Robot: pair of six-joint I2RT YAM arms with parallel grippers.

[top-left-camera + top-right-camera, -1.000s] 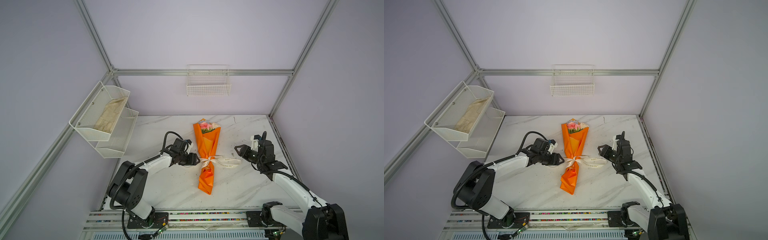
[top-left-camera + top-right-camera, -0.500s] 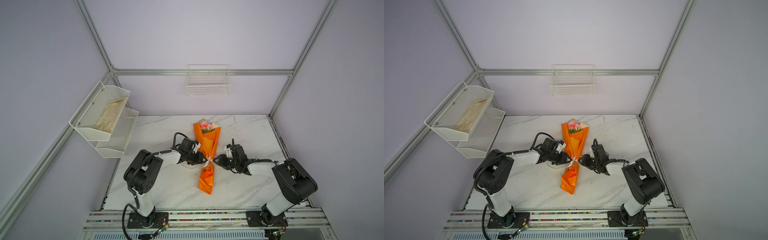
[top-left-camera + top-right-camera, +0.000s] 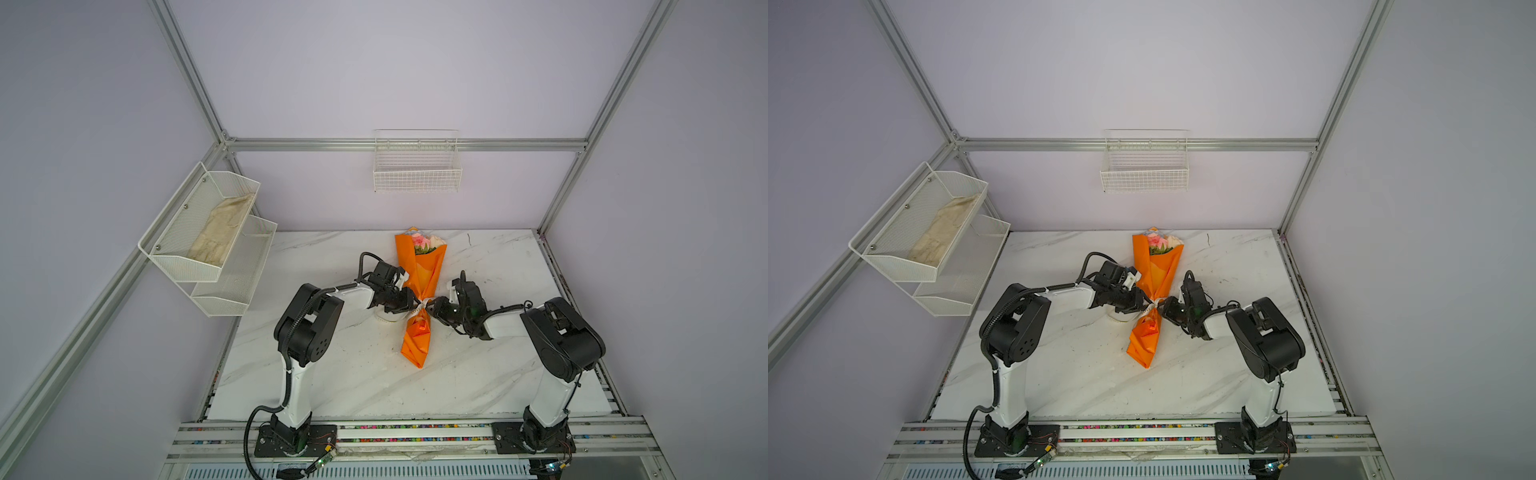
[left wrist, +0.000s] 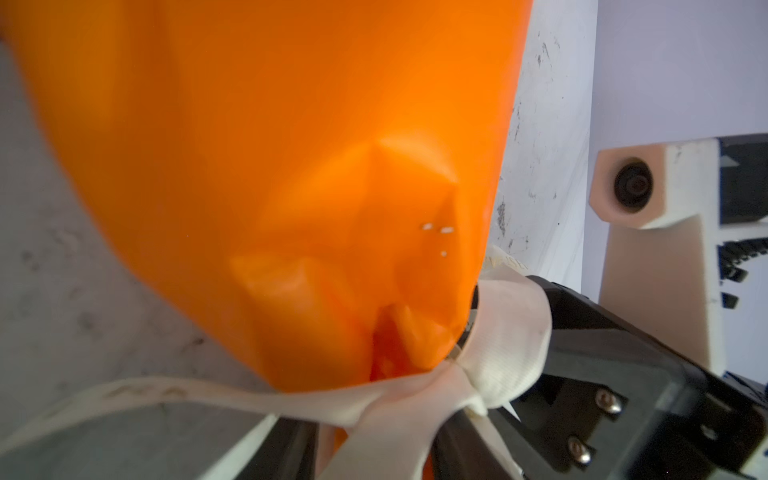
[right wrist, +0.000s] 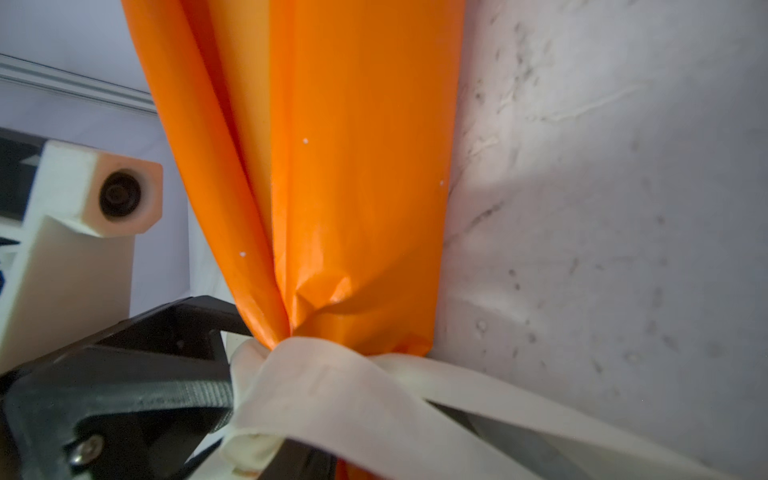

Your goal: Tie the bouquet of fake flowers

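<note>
bouquet (image 3: 424,270) waist: left gripper (image 3: 414,305), right gripper (image 3: 433,311) seemingly pinching ribbon (image 5: 332,374)

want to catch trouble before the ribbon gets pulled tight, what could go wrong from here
1. The left gripper and right gripper crowd the cream ribbon at the narrow waist of the bouquet; they could collide.
2. The ribbon loops look loose in the wrist views, so a pull might slip off or undo them.
3. The bouquet lies unheld on the marble table; uneven pulls could drag or twist it.
</note>
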